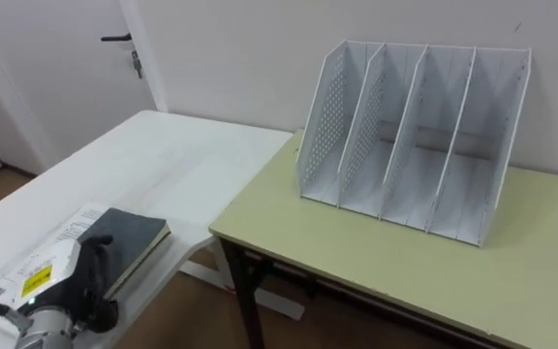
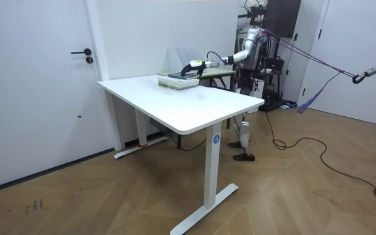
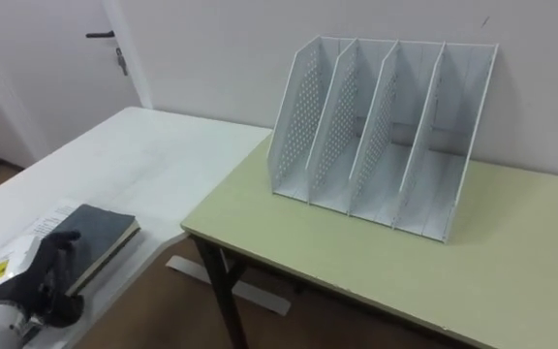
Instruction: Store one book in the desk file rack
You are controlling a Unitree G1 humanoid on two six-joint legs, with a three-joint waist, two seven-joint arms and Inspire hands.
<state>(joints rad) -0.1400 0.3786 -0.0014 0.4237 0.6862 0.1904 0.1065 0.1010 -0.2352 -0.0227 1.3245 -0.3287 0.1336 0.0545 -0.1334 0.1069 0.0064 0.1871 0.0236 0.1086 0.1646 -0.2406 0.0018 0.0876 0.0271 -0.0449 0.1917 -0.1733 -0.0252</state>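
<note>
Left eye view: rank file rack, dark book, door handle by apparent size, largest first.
1. file rack: clearly largest.
2. dark book: smaller, though nearer the camera.
3. door handle: smallest. It is farthest off, so distance accounts for part of that.

The file rack (image 1: 410, 136) in the upper right of the frame is white, and its left-hand panels carry rows of small punched dots. The counter (image 1: 405, 262) under it is pale yellow-green with dark legs. The second counter (image 1: 163, 165), at left, is white. At lower left, the book (image 1: 129, 236) has a near-black cover and pale page edges. The paper (image 1: 61, 237) beneath it is white with grey print. The left hand (image 1: 90, 276) is black. The door (image 1: 56, 68) is white, with a black handle (image 1: 116, 39). The floor (image 2: 292, 189) is brown wood in a herringbone pattern.
</note>
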